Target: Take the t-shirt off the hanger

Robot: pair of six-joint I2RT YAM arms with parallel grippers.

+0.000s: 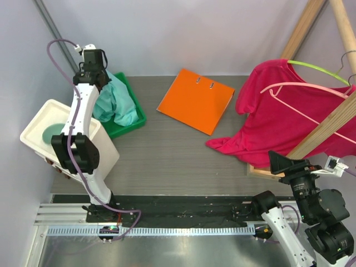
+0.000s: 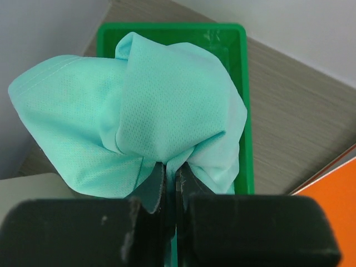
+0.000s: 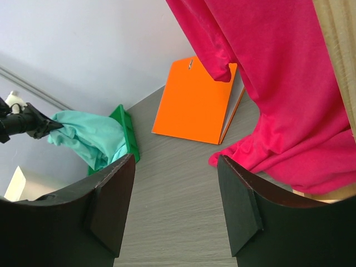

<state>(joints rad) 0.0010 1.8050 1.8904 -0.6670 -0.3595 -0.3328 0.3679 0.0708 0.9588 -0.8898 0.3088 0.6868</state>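
The red t-shirt (image 1: 278, 111) hangs on a green hanger (image 1: 311, 88) against the wooden rack (image 1: 328, 125), with its lower edge lying at the rack's foot. It looks light and limp and should stretch rather than lift whole. I would grip the shoulder beside the hanger's arm. The far shoulder I cannot see well. Just before the rack, the right gripper (image 3: 176, 161) has its jaws apart, empty. Far from the rack, the left gripper (image 2: 175, 178) is clamped on a teal cloth (image 2: 167, 100) above a green tray (image 2: 222, 33).

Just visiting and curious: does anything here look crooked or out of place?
Yes. The magenta t-shirt sits lopsided on its green hanger. Its hem is bunched on the table instead of hanging free.
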